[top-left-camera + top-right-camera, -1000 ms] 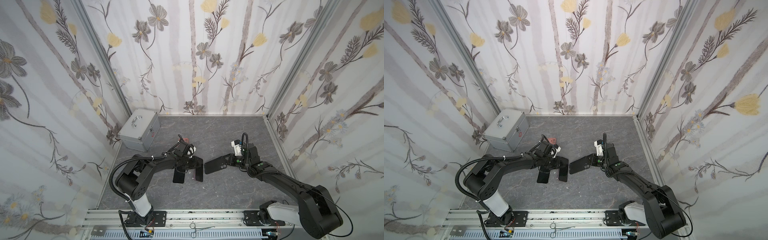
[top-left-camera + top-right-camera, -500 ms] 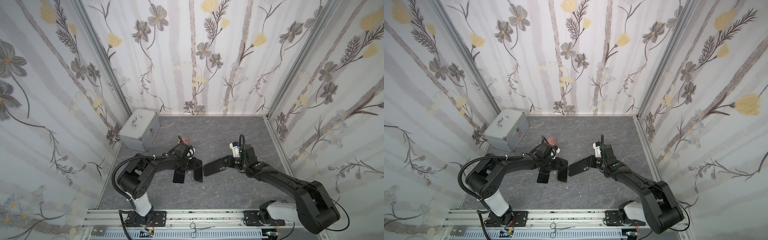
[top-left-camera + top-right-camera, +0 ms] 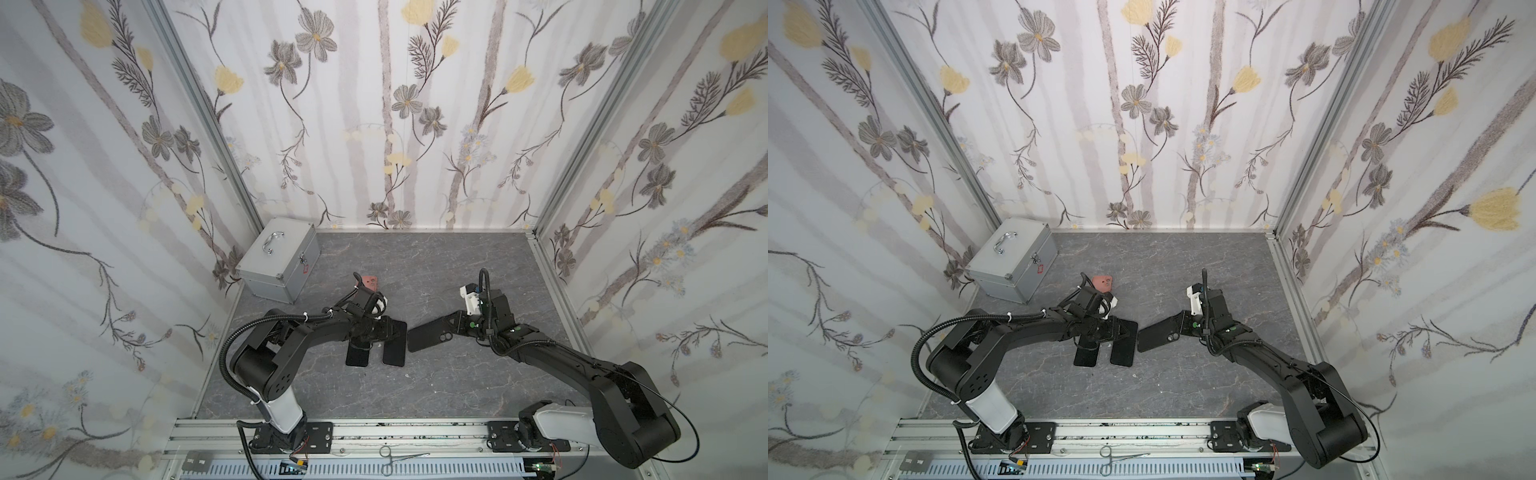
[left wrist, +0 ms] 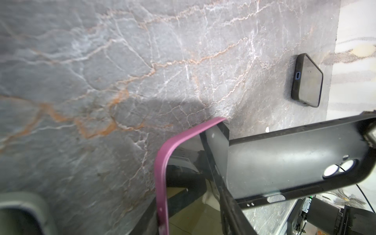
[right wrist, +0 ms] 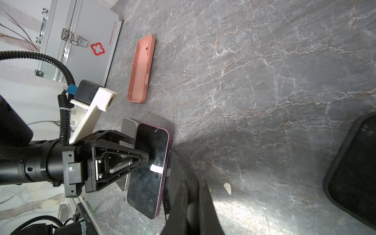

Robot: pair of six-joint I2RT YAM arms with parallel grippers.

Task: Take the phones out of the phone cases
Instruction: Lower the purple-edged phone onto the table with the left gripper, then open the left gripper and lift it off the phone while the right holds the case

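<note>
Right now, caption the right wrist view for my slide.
Right gripper holds the empty black phone case; purple phone is held by the left gripper.

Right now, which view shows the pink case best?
The right wrist view: the pink case lies whole on the table, hollow side up. In both top views the left arm hides all but its far end. The left wrist view misses it.

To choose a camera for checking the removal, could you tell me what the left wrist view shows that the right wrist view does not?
Only the left wrist: the camera cutout in the broad face of the black case. Only the right wrist: the silver box and the pink case. Both: the purple phone and the marble table.
</note>
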